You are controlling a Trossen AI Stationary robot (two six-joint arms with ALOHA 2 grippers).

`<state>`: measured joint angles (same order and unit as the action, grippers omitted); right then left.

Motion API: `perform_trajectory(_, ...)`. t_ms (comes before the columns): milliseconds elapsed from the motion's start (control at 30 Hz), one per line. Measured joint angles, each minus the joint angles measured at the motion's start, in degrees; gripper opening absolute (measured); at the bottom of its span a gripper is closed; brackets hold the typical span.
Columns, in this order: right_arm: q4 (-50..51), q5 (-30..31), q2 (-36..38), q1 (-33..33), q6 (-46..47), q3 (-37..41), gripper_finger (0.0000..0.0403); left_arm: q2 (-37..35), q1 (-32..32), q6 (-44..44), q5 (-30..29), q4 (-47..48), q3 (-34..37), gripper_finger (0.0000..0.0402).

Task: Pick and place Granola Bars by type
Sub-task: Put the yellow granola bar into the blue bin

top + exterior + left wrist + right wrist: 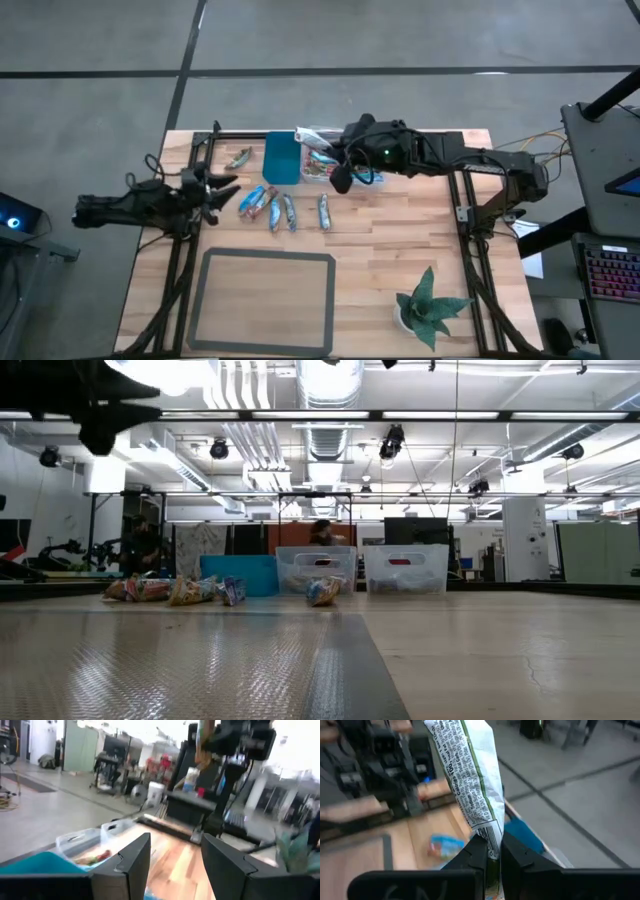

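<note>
Several granola bars [272, 208] lie flat on the wooden table in a loose row, and a single one [238, 157] lies near the far left corner. They also show in the low view, granola bars [195, 592]. Behind them stand a teal bin [282, 158] and clear bins [315, 570]. My right gripper [492, 852] hovers beside the clear bins [318, 165], shut on a greenish-silver bar [470, 775]. My left gripper [175, 865] is raised at the table's left side [215, 190], open with nothing between its fingers. My right gripper pinches the greenish-silver bar by its crimped end [492, 837] between its two fingers. It reaches in from the table's right, pointing slightly downward. The rest of the wrapper sticks out beyond the fingertips, lifted clear of the table and the bins.
A dark-framed grey mat [268, 300] lies at the near left of the table, and a small potted plant [430, 305] stands at the near right. Dark rails run along both sides of the table.
</note>
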<state>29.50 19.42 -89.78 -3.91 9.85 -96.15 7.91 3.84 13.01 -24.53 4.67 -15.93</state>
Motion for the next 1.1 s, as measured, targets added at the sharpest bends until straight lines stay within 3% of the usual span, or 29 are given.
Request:
perform_trajectory(167,-10.2,0.0,-0.1,0.6,-1.1,3.3,0.0017,4.4,0.0,-3.1,-0.5,11.2,-12.1,0.0159)
perform_trajectory(300,-16.7,-0.2,-0.6,1.1,-2.6,4.8,0.0017,9.2,0.0,-5.7,-1.6,14.9,-19.1,0.0159)
perform_trajectory(567,-25.5,-3.4,-4.7,1.3,-4.6,4.6,0.0017,19.8,0.0,-6.9,-2.1,14.8,-28.5,0.0164)
perform_trajectory(867,-26.9,-4.1,-6.9,1.4,-5.6,4.0,0.0017,31.9,0.0,-10.4,-2.3,14.6,-38.1,0.0235)
perform_trajectory(1100,-31.3,-7.8,-6.8,1.4,-5.5,3.9,0.0017,39.7,0.0,-15.1,-2.1,12.4,-43.0,0.0242)
